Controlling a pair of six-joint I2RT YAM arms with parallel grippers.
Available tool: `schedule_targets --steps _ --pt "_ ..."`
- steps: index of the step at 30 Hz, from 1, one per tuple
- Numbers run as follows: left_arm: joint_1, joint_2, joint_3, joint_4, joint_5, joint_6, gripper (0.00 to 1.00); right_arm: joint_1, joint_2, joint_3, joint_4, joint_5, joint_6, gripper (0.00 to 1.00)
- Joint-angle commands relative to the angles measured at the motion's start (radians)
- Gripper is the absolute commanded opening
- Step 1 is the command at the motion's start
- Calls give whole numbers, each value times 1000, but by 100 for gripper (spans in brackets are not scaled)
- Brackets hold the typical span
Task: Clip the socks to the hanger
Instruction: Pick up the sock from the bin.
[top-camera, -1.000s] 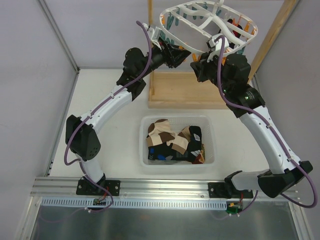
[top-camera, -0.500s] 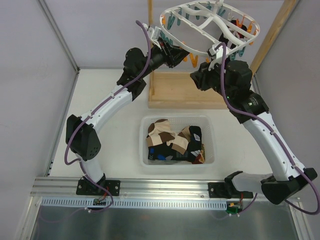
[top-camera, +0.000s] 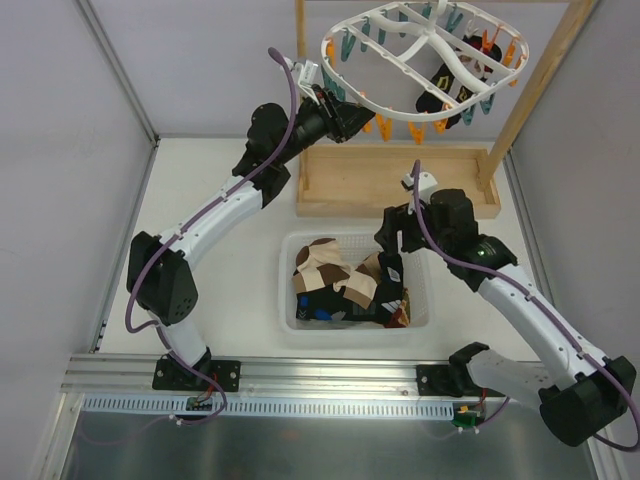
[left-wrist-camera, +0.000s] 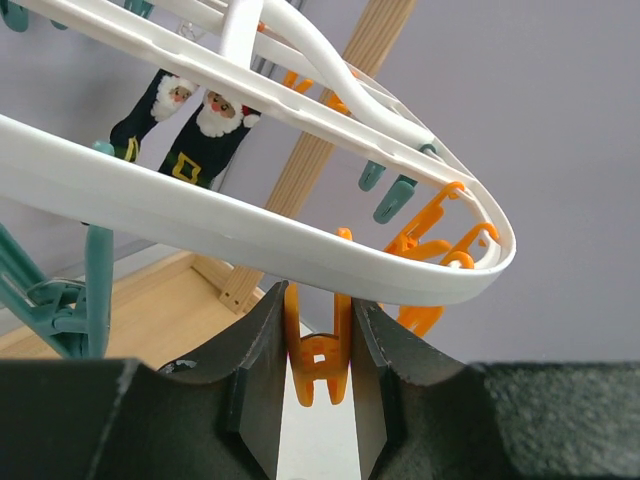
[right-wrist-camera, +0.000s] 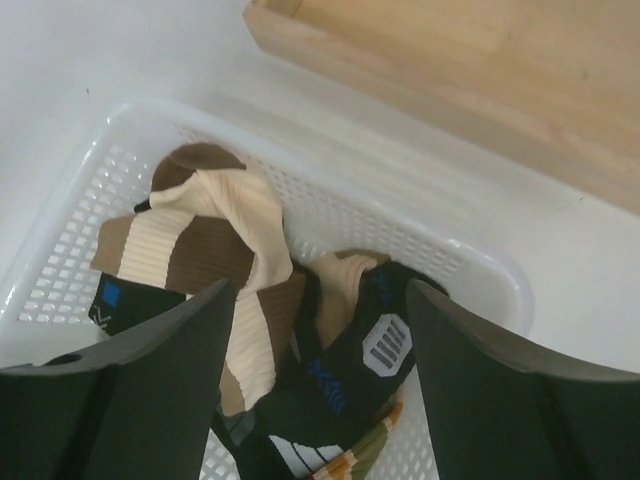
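Camera overhead places the left gripper (top-camera: 350, 118) at the hanger (top-camera: 395, 107) rim and the right gripper (top-camera: 390, 235) above the socks (top-camera: 325, 262) in their basket (top-camera: 420, 245). Left wrist alone reveals jaws pinching an orange peg (left-wrist-camera: 318, 355) just under that rim. Right wrist reveals jaws spread and empty, with the tan-banded socks beneath.

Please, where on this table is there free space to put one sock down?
Bare table lies left of the basket, between it and the left arm. The wooden base behind the basket is bare too. Crowded: the basket's right side, where the right hand hangs over the socks.
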Motion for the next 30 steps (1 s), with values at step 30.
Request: schedule_targets --steps 30 --pt "18 -62 25 -81 44 -35 0 656 319 -152 567 375 -574 79"
